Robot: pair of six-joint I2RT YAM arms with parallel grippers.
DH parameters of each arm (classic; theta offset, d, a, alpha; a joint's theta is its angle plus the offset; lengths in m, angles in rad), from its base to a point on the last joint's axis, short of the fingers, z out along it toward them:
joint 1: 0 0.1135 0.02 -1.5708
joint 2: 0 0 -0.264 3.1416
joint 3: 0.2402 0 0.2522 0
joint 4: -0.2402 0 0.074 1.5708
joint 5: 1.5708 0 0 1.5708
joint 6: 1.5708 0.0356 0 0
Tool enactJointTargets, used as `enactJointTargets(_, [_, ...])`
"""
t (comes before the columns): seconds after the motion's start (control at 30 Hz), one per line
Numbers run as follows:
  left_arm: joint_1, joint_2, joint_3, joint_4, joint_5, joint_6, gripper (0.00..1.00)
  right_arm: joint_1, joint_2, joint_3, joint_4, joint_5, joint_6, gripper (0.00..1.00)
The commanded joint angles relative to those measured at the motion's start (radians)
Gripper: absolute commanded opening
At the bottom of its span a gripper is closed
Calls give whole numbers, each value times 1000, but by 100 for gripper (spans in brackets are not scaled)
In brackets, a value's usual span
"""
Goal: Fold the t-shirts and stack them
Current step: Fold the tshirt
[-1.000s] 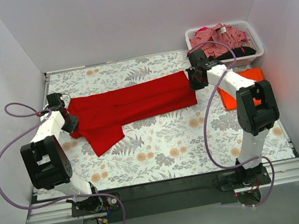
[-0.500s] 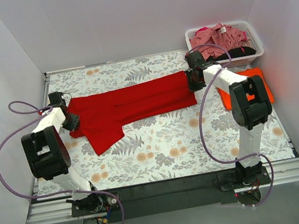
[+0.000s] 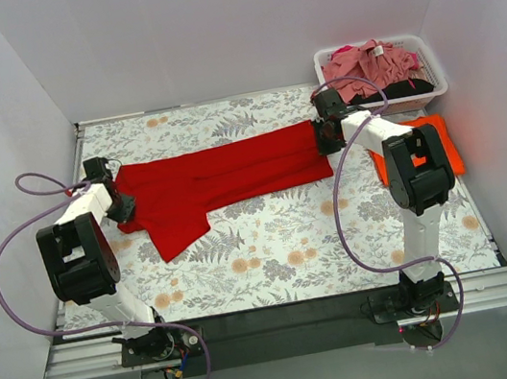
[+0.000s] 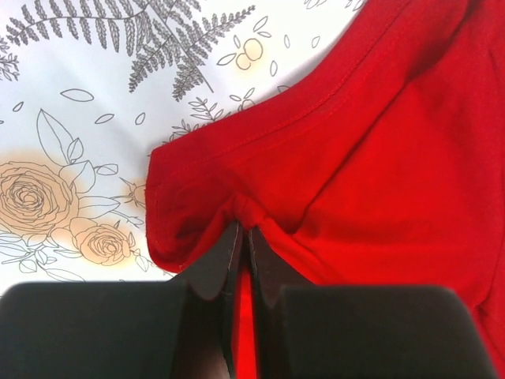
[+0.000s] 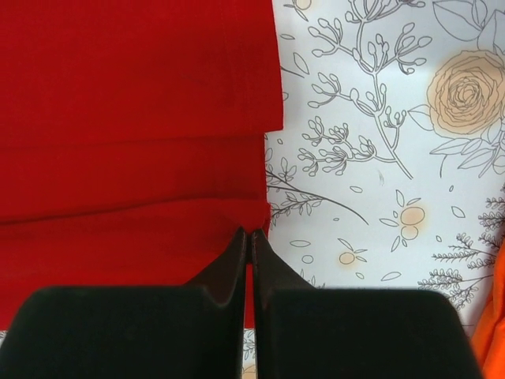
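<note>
The bright red t-shirt (image 3: pixel 222 177) lies stretched left to right across the floral cloth, folded lengthwise, one sleeve (image 3: pixel 175 234) sticking out toward the front left. My left gripper (image 3: pixel 121 208) is shut on its left end; in the left wrist view the red t-shirt (image 4: pixel 371 150) bunches between the closed jaws of my left gripper (image 4: pixel 244 233). My right gripper (image 3: pixel 323 142) is shut on its right edge; the right wrist view shows my right gripper (image 5: pixel 251 234) pinching the red t-shirt (image 5: pixel 134 118) hem. An orange t-shirt (image 3: pixel 424 147) lies folded at the right. Pink (image 3: pixel 371 65) and black (image 3: pixel 404 87) t-shirts sit in the basket.
A white lattice basket (image 3: pixel 429 61) stands at the back right corner. The floral table cloth (image 3: pixel 291 241) covers the table. White walls enclose the left, back and right sides. The orange t-shirt's edge shows in the right wrist view (image 5: pixel 491 324).
Both grippers have come down slightly, the right gripper staying at the shirt's right edge. The red shirt lies nearly as before.
</note>
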Motion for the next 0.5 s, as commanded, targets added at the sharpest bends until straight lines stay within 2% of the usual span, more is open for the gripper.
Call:
enactJointTargets(0.0, [13,-24,-12,17,-48,-9,0,-9,-6,13,58,-9,-12,1])
enactJointTargets(0.23, [14,-24,-19,23,-49,-15,0,-11,-6,16,69,4,-11,2])
enactJointTargets(0.27, [16,-27,-22,23,-49,-15,3,-14,-6,18,67,4,-9,6])
enactJointTargets(0.33, [17,-27,-22,24,-46,-15,8,-19,-3,18,67,6,-5,8])
enactJointTargets(0.47, [20,-53,-8,20,-40,-11,30,-23,-28,-1,67,0,2,27])
